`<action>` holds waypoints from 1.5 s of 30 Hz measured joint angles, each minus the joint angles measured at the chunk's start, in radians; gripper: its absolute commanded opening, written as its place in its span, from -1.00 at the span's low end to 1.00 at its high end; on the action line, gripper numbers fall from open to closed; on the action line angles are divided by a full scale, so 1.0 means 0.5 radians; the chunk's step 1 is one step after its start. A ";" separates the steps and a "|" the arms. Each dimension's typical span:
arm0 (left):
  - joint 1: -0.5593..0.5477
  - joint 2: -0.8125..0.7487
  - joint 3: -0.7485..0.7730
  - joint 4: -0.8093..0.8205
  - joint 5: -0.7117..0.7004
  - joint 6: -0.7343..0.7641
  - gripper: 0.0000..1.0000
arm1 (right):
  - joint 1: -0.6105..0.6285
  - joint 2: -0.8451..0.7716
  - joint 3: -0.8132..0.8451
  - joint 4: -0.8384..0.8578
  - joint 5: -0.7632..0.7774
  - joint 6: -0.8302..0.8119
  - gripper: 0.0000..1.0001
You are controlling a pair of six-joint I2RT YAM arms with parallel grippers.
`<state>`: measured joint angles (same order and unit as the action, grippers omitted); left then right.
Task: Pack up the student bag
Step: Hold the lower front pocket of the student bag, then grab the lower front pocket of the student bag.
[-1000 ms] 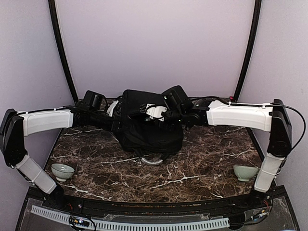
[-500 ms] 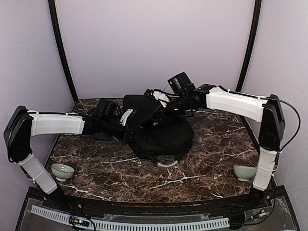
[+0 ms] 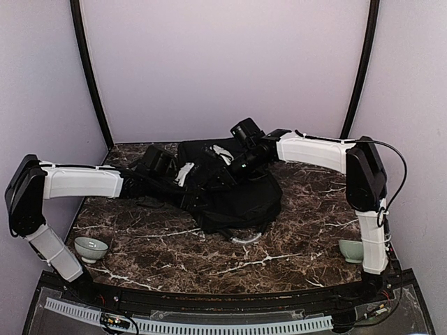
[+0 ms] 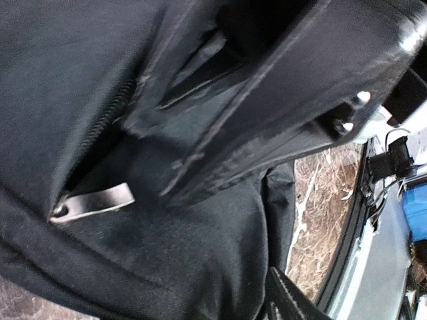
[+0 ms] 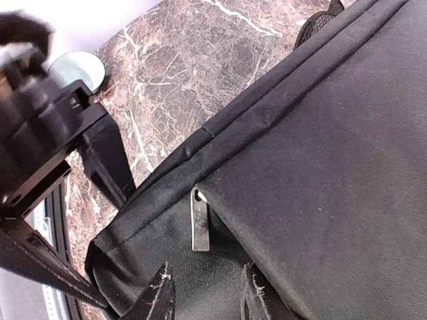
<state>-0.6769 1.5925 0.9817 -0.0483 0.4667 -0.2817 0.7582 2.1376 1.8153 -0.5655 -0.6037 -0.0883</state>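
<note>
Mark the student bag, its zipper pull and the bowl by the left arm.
student bag [image 3: 241, 206], top view, black front panel.
zipper pull [image 5: 199, 227], right wrist view, middle of the metal tab.
bowl by the left arm [image 3: 91, 255], top view, outer wall.

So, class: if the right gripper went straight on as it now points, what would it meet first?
Probably the student bag, at its metal zipper pull just ahead of the right gripper; depth unclear.

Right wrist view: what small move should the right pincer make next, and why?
Probably ease the right pincer forward and close on the zipper pull: its jaws stand apart, empty, with that metal tab lying on the student bag just ahead of their gap.
</note>
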 measured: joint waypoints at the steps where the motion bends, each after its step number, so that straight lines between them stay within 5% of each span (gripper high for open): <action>1: 0.008 -0.010 -0.002 -0.012 -0.004 -0.019 0.22 | 0.000 0.000 0.003 0.001 -0.006 0.012 -0.31; 10: 0.326 -0.205 -0.338 0.277 0.083 -0.471 0.35 | 0.000 0.000 0.002 0.004 -0.013 0.070 -0.30; 16: 0.341 -0.145 -0.359 0.513 0.159 -0.725 0.31 | -0.001 0.000 -0.020 0.011 -0.016 0.090 -0.30; 27: 0.379 0.067 -0.358 0.690 0.241 -0.987 -0.25 | 0.000 0.009 -0.024 0.021 -0.058 0.127 -0.30; 35: 0.398 0.155 -0.359 0.842 0.347 -1.066 -0.95 | 0.035 0.159 0.155 -0.058 -0.055 0.136 -0.23; 45: 0.417 0.167 -0.406 1.024 0.440 -1.057 -1.00 | 0.120 0.277 0.329 -0.156 0.034 0.137 -0.18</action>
<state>-0.4683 1.6760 0.7788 0.4637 0.6868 -0.8104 0.8181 2.2761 1.9797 -0.6434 -0.5865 -0.0196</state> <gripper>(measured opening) 0.045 0.409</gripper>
